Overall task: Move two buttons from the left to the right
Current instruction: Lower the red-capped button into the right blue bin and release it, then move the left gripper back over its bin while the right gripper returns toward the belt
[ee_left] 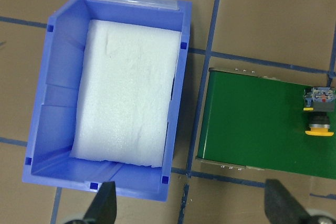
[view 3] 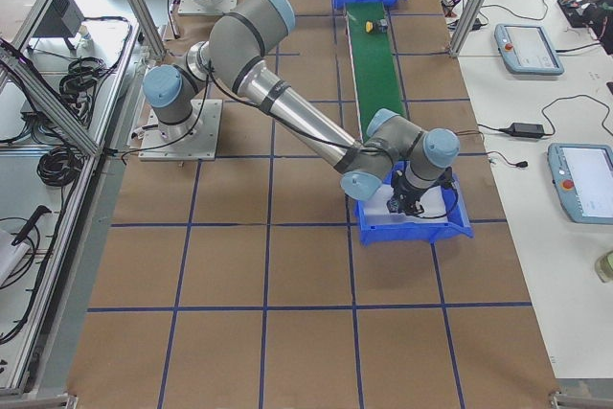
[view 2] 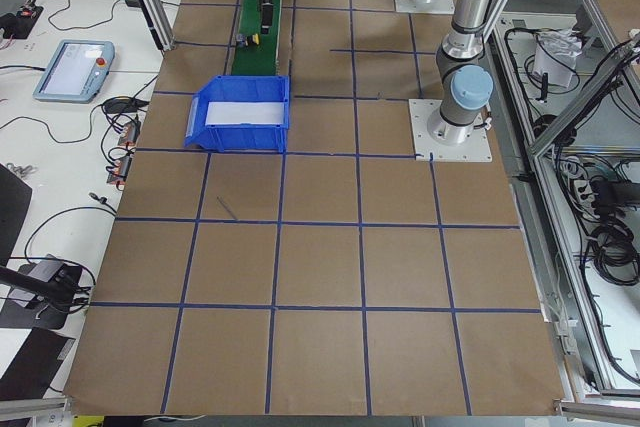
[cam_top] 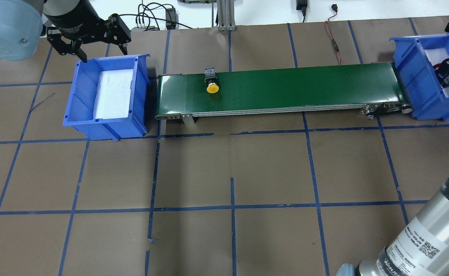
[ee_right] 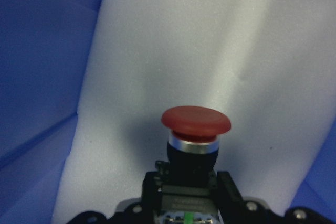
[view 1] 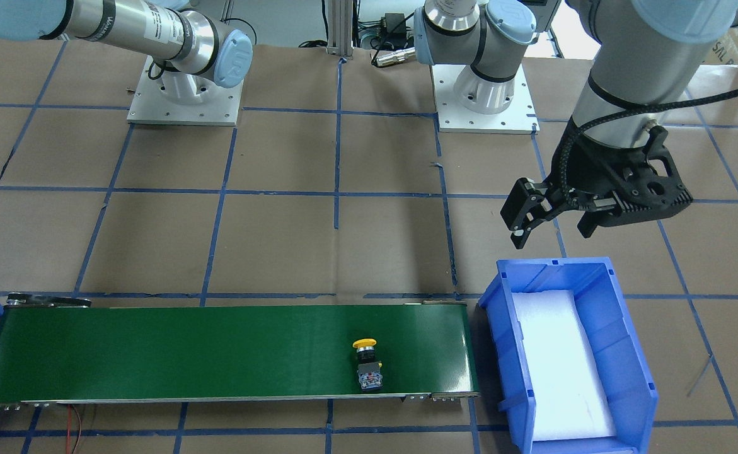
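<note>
The yellow button [view 1: 365, 362] lies on its side on the green conveyor belt [view 1: 186, 353], close to the belt's left end; the overhead view shows this yellow button [cam_top: 211, 81] too. My left gripper [cam_top: 104, 53] hangs open above the far rim of the left blue bin [cam_top: 107, 126], with nothing between its fingers [ee_left: 105, 205]. The red button [ee_right: 196, 121] is held on its side by my right gripper [ee_right: 189, 203], which is shut on the button's contact block just above the white foam inside the right blue bin [cam_top: 412, 65].
Both bins are lined with white foam; the left one [view 1: 633, 353] holds only foam. The belt runs between the two bins. Brown paper with a blue tape grid covers the table. Cables lie along the far edge [cam_top: 335, 42].
</note>
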Action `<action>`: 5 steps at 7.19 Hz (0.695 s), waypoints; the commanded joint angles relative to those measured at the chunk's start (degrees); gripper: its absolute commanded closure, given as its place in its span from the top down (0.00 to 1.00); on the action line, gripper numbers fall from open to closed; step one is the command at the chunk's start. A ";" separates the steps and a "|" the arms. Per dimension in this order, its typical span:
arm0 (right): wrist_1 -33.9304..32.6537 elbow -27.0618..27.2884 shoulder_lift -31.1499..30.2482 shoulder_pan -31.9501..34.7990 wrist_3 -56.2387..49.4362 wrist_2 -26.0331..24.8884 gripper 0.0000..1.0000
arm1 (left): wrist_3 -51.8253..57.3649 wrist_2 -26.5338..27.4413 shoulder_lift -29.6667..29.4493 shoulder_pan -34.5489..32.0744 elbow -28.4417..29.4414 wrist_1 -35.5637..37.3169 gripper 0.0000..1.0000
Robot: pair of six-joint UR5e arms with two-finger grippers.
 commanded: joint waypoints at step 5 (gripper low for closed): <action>0.92 -0.29 -0.75 -0.08 0.18 0.00 1.00 | -0.09 4.87 7.79 -0.01 -8.98 -2.44 1.00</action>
